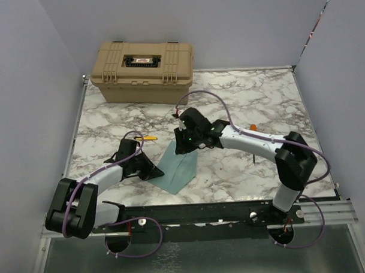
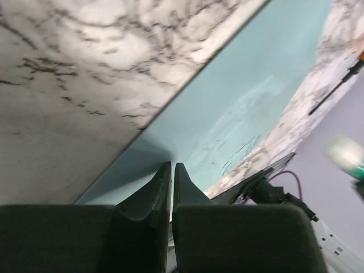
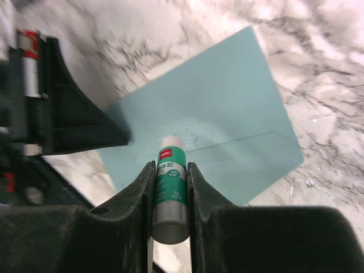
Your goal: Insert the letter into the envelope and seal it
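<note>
The teal envelope [image 1: 179, 168] lies flat on the marble table; it also shows in the left wrist view [image 2: 244, 108] and in the right wrist view [image 3: 227, 96], where a fold line crosses it. My left gripper [image 1: 152, 172] [image 2: 172, 166] is shut, its tips pressed on the envelope's left corner, and it shows in the right wrist view [image 3: 116, 136]. My right gripper [image 1: 183, 147] [image 3: 171, 165] is shut on a green-and-white glue stick [image 3: 170, 193], held tip-down just over the envelope's middle. The letter is not in view.
A tan plastic case [image 1: 143, 71] stands at the back left. A yellow pen [image 1: 149, 138] lies just behind my left gripper. A screwdriver with an orange-and-black handle [image 1: 253, 127] and a thin dark shaft lies near my right arm. Grey walls close in three sides.
</note>
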Robot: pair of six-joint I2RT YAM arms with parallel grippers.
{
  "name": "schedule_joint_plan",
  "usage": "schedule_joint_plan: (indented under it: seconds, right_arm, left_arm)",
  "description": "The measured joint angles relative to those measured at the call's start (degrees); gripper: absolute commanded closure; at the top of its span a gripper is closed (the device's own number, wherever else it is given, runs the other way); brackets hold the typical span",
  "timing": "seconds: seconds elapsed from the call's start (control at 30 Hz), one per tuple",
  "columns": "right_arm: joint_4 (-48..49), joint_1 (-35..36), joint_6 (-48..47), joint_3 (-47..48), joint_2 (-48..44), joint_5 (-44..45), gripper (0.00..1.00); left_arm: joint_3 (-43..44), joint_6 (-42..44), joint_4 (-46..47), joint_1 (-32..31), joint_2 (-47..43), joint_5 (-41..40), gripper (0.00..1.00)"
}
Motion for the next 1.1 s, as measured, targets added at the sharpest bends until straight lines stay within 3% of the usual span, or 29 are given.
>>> schedule_joint_plan:
  seconds: [0.23,0.37,0.67,0.8,1.1]
  right_arm:
    - [8.81,-10.69,8.74,-7.26,-10.91,-9.03,1.0]
    - [12.2,-14.69,14.1,-11.39,-11.56,-10.93,1.0]
    - [22.12,-25.64,27.87,-24.24,-12.48,-11.89,1.0]
    - [27.45,-29.94,33.24,-30.03,-12.83,-11.34,1.0]
    - [44.98,-31.82,40.7,-38.03,-11.17,-11.34,0.99]
  left_arm:
    - [4.85,1.99,-1.16,0.0,-4.94,-0.28,0.61]
    - [6.43,2.38,-0.66,0.0,-7.3,-0.24,0.38]
    - [6.47,4.13,-1.31,0.0,-8.68,-0.72,0.03]
    - [7.93,6.23,-2.38,0.0,-7.85,-2.16,0.01]
    - [11.96,13.07,-4.26,0.0,-4.46,-8.57,0.02]
